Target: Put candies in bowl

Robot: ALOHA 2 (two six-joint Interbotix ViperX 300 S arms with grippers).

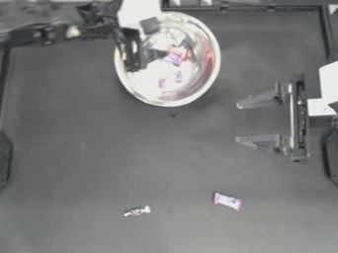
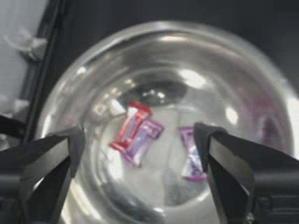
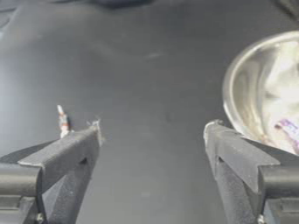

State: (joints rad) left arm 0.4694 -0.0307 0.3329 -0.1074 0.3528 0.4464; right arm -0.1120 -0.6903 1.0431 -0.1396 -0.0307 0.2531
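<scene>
We count three candies inside the bowl (image 1: 168, 59): a red one (image 2: 130, 124), a purple one (image 2: 143, 141) touching it, and another purple one (image 2: 189, 153) just beside them. Two remain on the table (image 1: 79, 148), well apart from the bowl: the thin twisted candy (image 1: 137, 211) and the flat candy (image 1: 228, 201) to its right. Our left gripper (image 1: 132, 52) hangs over the bowl's left rim, jaws wide apart and empty. Our right gripper (image 1: 257, 121) waits at the right, likewise spread and empty. We should probably lift clear before reaching for either remaining candy.
</scene>
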